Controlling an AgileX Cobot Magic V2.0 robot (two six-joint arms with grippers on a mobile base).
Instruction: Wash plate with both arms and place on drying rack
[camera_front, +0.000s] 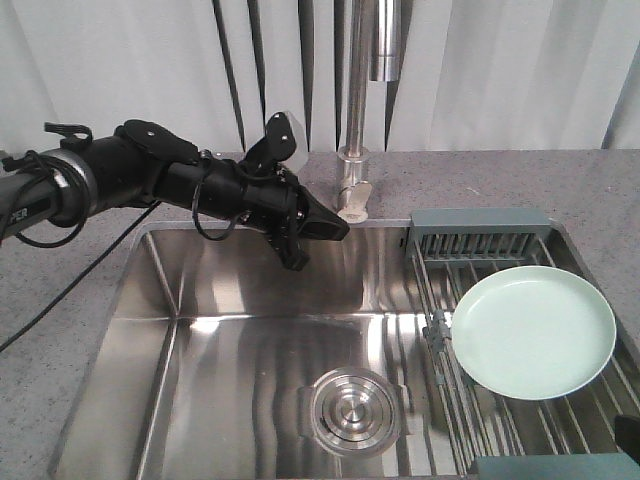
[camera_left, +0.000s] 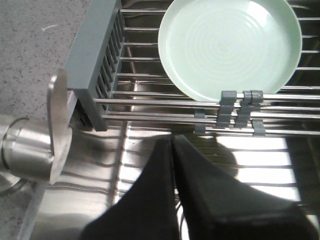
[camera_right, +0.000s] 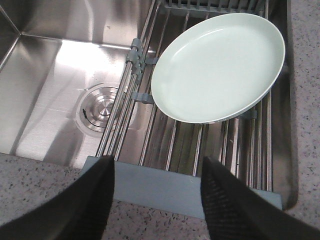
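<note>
The pale mint-green plate (camera_front: 533, 332) lies face up on the steel wires of the drying rack (camera_front: 480, 218), which spans the right side of the sink. My left gripper (camera_front: 338, 228) hovers over the sink's back wall near the faucet, well left of the plate. In the left wrist view the left gripper (camera_left: 172, 139) is shut with nothing between its fingers, and it points toward the plate (camera_left: 230, 45) and the rack (camera_left: 95, 55). My right gripper (camera_right: 157, 160) is open and empty above the rack's near frame (camera_right: 185, 187). The plate (camera_right: 220, 67) lies beyond it, untouched.
A steel faucet (camera_front: 355, 100) rises behind the sink, its lever handle (camera_left: 60, 125) close to the rack's slotted end. The steel sink basin (camera_front: 230, 360) has a round drain (camera_front: 355, 410). Speckled grey counter (camera_right: 40, 200) surrounds the sink.
</note>
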